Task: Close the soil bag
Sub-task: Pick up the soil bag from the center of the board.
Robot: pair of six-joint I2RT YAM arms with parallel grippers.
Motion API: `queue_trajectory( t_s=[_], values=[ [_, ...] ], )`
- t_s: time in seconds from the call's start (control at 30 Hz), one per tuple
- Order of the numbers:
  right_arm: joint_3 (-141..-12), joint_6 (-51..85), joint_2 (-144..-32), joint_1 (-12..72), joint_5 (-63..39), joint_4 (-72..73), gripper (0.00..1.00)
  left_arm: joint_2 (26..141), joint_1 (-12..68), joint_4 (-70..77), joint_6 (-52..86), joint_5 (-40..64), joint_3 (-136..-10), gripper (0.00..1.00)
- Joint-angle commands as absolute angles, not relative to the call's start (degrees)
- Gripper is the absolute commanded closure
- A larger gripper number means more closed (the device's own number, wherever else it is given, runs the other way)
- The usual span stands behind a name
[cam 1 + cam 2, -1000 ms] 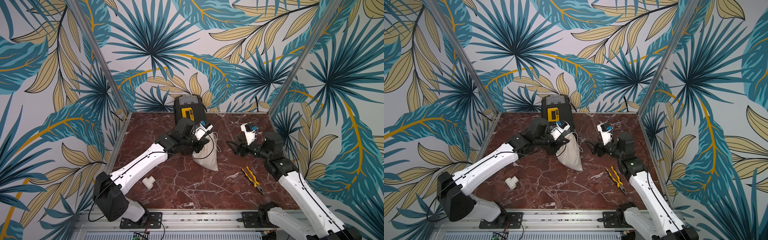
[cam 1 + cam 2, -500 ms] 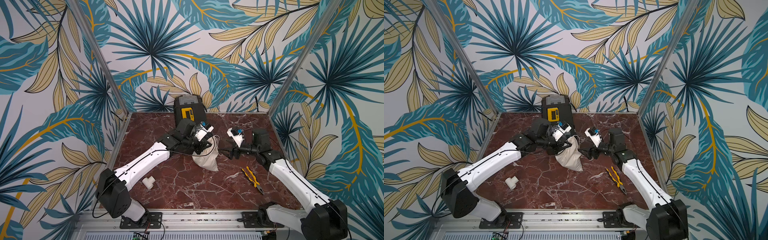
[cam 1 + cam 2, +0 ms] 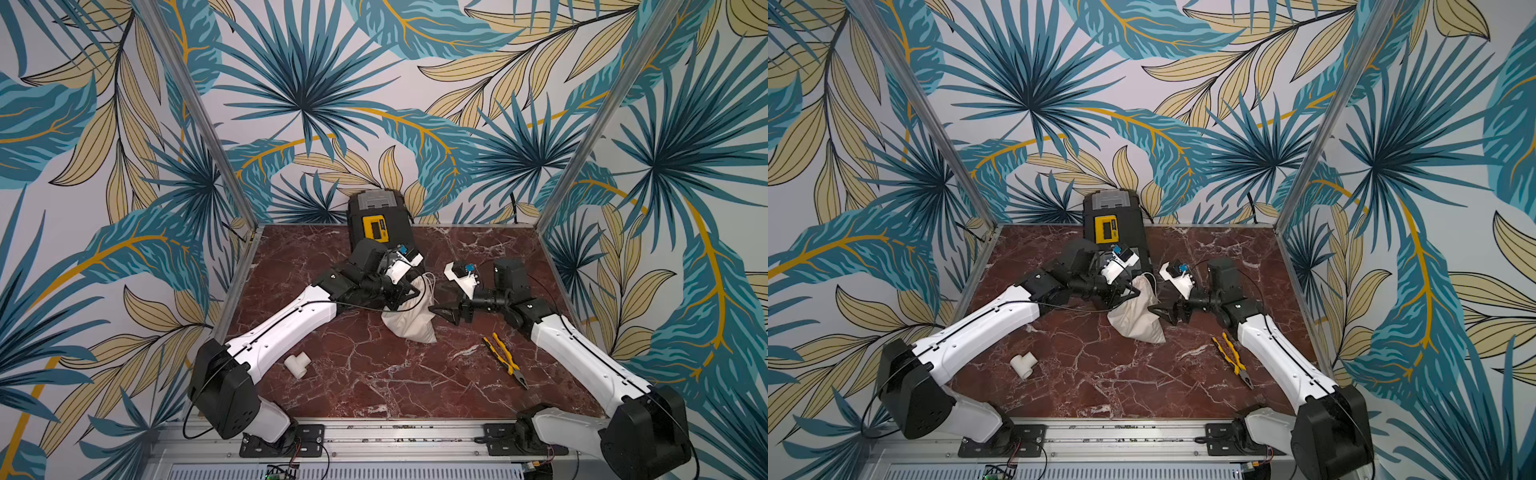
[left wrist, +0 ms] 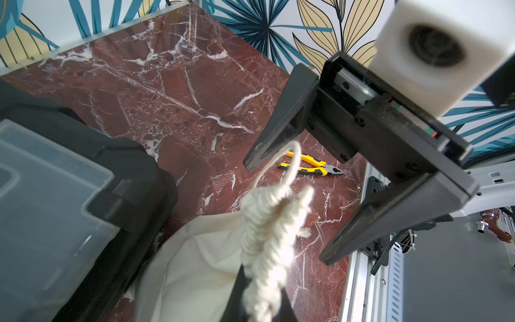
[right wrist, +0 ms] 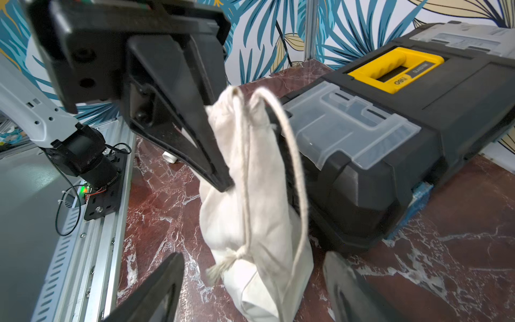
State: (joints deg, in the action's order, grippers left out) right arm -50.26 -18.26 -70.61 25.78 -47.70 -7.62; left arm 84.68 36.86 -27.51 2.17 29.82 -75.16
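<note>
Now, on the marble table [image 3: 374, 395] the black toolbox [image 3: 376, 224] lies at the back. The soil bag [image 3: 411, 324] stands just in front of it, with its bottom on the table and its neck pulled up. The left gripper [image 3: 409, 293] stays pinched tight on the gathered neck and holds it up.

The change is on the other side. In the last second the right gripper [image 3: 442, 312] has come from well apart to just beside the bag. Its jaws have spread wide, with nothing between them. The cord [image 5: 292, 156] hangs in a slack loop down the bag, and its knot [image 5: 223, 264] is low, facing these jaws.

I judge the closing is not finished. The right gripper is now placed to take the cord and pull it.
</note>
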Motion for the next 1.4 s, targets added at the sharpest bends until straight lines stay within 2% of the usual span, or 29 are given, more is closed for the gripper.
queue_trajectory(
  t_s=[0.0, 0.4, 0.73, 0.83, 0.93, 0.97, 1.0, 1.03, 1.07, 1.1, 1.37],
  values=[
    [-49.9, -18.4, -72.1, 26.5, -49.7, -6.0, 0.17, 81.7, 36.7, -27.0, 2.3, 31.2, -77.3, 1.00],
    [-50.1, -16.6, -74.7, 28.4, -50.5, -0.2, 0.15, 82.0, 38.0, -25.4, 3.0, 31.3, -82.6, 1.00],
    [-49.9, -15.0, -77.3, 34.3, -50.8, 2.6, 0.15, 81.8, 38.0, -24.6, 3.6, 29.9, -83.9, 1.00],
    [-49.1, -14.5, -77.1, 34.9, -50.6, 3.1, 0.20, 81.5, 38.0, -24.4, 3.9, 28.8, -84.2, 1.00],
    [-47.4, -13.5, -76.5, 35.0, -50.4, 4.0, 0.31, 81.0, 38.0, -24.3, 3.9, 27.0, -84.3, 1.00],
    [-46.9, -13.2, -76.5, 34.9, -50.3, 4.3, 0.40, 80.8, 38.0, -24.1, 4.1, 26.5, -84.2, 1.00],
    [-46.7, -12.9, -76.6, 35.0, -50.2, 4.3, 0.55, 80.6, 38.0, -24.0, 4.3, 26.1, -84.0, 1.00],
    [-46.5, -12.5, -76.8, 34.9, -49.8, 4.6, 0.78, 80.4, 37.9, -23.7, 4.6, 25.5, -83.8, 1.00],
    [-46.2, -12.0, -76.7, 35.0, -49.4, 5.4, 0.96, 80.2, 37.9, -23.6, 4.7, 25.0, -83.6, 1.00],
    [-46.0, -11.6, -76.6, 34.9, -49.3, 6.2, 1.00, 80.0, 37.8, -23.4, 5.0, 24.6, -83.4, 1.00],
    [-47.9, -10.8, -73.7, 35.4, -51.9, 4.4, 1.00, 78.7, 34.5, -23.0, 9.8, 15.4, -80.5, 1.00]
  ],
)
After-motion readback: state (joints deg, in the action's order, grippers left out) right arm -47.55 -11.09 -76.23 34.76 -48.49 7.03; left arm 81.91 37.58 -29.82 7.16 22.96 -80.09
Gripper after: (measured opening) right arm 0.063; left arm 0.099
